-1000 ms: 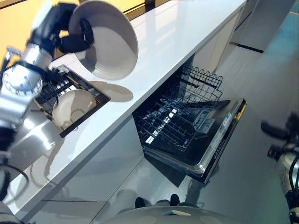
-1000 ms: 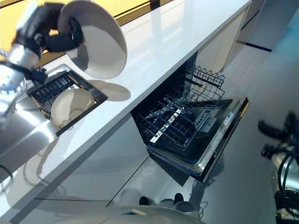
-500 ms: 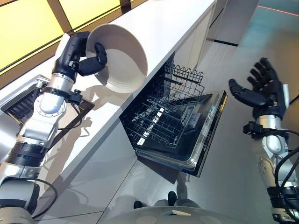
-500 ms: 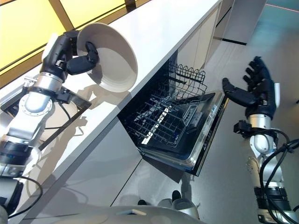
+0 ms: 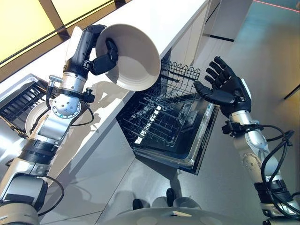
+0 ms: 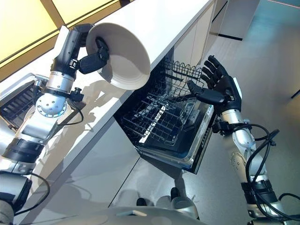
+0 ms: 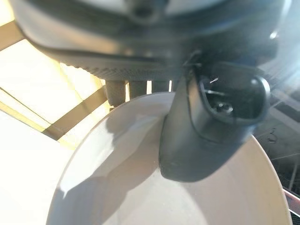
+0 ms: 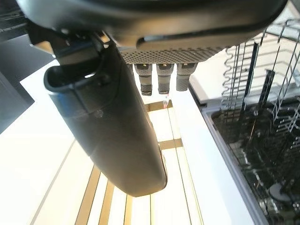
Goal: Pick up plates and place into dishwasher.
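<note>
Over the counter edge: white plate [image 5: 133, 58], deep and bowl-like, held in the air, tilted with its hollow facing up and sideways toward the head camera and the right hand
left hand [image 5: 96, 54]: clamped on the plate's rim, thumb [image 7: 206, 126] pressed inside the hollow, fingers behind the rim on the outer side
plate vs counter: above the white counter [image 5: 159, 21], not touching it; its shadow lies on the counter just below
dishwasher [image 5: 171, 126]: under the counter, door folded down and open, lower wire rack [image 5: 157, 122] pulled out over the door
plate vs rack: up and to the robot's left of the rack, apart from it
right hand [image 5: 225, 89]: raised above the open door's far edge, fingers straight and spread, palm turned toward the plate, holding nothing
hands: well apart, rack between and below them
second plate [image 5: 33, 123]: lying flat by the dark tray [image 5: 21, 101] at the counter's left end, partly hidden by the left arm
</note>
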